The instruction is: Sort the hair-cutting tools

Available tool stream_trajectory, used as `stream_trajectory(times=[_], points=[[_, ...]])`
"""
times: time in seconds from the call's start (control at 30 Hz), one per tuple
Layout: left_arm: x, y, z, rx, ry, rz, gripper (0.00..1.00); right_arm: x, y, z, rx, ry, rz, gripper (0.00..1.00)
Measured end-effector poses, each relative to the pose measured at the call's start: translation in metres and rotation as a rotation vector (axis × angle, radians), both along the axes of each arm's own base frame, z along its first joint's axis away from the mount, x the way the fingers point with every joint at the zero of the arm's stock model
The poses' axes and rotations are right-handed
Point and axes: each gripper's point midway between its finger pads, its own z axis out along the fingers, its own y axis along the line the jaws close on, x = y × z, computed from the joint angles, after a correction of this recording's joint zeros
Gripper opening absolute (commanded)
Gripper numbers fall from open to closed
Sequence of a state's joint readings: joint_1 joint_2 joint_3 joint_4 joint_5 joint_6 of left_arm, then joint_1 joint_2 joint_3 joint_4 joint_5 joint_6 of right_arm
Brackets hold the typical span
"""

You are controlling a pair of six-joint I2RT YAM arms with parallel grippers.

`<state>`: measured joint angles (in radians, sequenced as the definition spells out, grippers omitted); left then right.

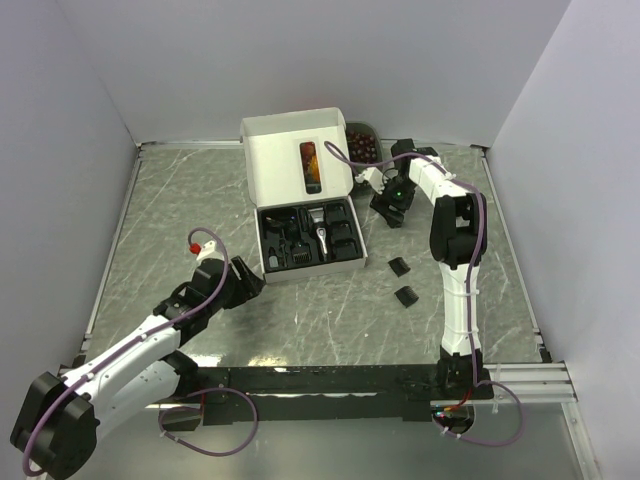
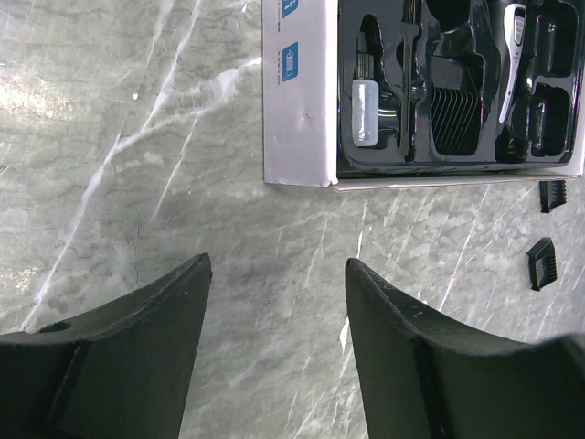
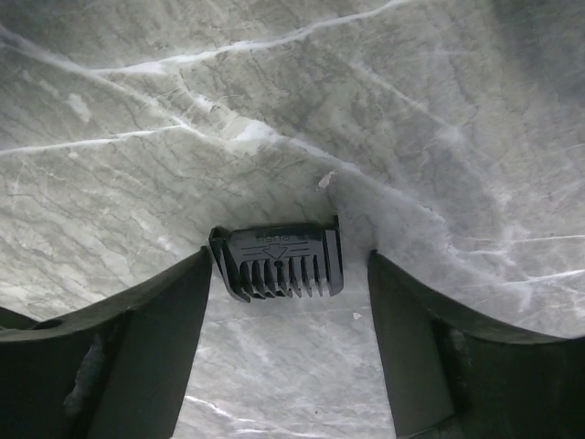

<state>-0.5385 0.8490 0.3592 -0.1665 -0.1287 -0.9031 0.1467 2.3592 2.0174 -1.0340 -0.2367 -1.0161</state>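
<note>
**Hair-cutting tools on the sorting table, three views.**

Right wrist view: a black comb guard (image 3: 279, 263) lies flat on the grey, white-veined table (image 3: 137, 110), with its teeth pointing toward the camera. It sits between the fingers of the right gripper (image 3: 289, 265). The jaws stand apart. One end of the guard is against or just beside one finger (image 3: 155, 338); which of the two cannot be told. A clear gap separates the other end from the opposite finger, so the guard is not clamped.

Overhead view: this gripper hangs over the far right part of the table, just right of an opened white box (image 1: 275, 165). It is also near a dish (image 1: 360, 127) of dark reddish pieces at the far edge. A second comb guard (image 1: 399, 267) and a third comb guard (image 1: 407, 296) lie loose on the table, right of the box and nearer than the right gripper. They are close together but do not touch.

Left wrist view: the box holds a glossy black insert (image 2: 475, 166) divided into compartments. A slim black-and-silver hair clipper (image 2: 509, 55) rests in one, a ribbed guard (image 2: 452, 114) in the next to its left, and a small white bottle (image 2: 366, 110) in another further left. The left gripper (image 2: 277, 274) hovers near the box's near left corner. Its jaws are apart, and only table surface shows between them.
</note>
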Motion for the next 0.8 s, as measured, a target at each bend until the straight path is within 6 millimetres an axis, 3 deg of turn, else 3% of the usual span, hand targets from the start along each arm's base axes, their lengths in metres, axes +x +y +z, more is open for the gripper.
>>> stream_trajectory(times=[0.13,0.3,0.53,0.8], points=[[0.000,0.000,0.000,0.000,0.000,0.000,0.66,-0.002,0.001,0.001,-0.001,0.009,0.002,0.62],[0.000,0.000,0.000,0.001,0.002,0.000,0.66,-0.005,0.000,0.001,-0.002,0.022,-0.001,0.45],[-0.009,0.007,0.008,-0.001,-0.006,0.009,0.66,-0.006,0.000,0.001,-0.002,0.024,-0.004,0.41],[-0.006,0.005,0.051,-0.042,-0.081,0.009,0.66,-0.001,0.002,0.008,0.010,-0.001,-0.048,0.41]])
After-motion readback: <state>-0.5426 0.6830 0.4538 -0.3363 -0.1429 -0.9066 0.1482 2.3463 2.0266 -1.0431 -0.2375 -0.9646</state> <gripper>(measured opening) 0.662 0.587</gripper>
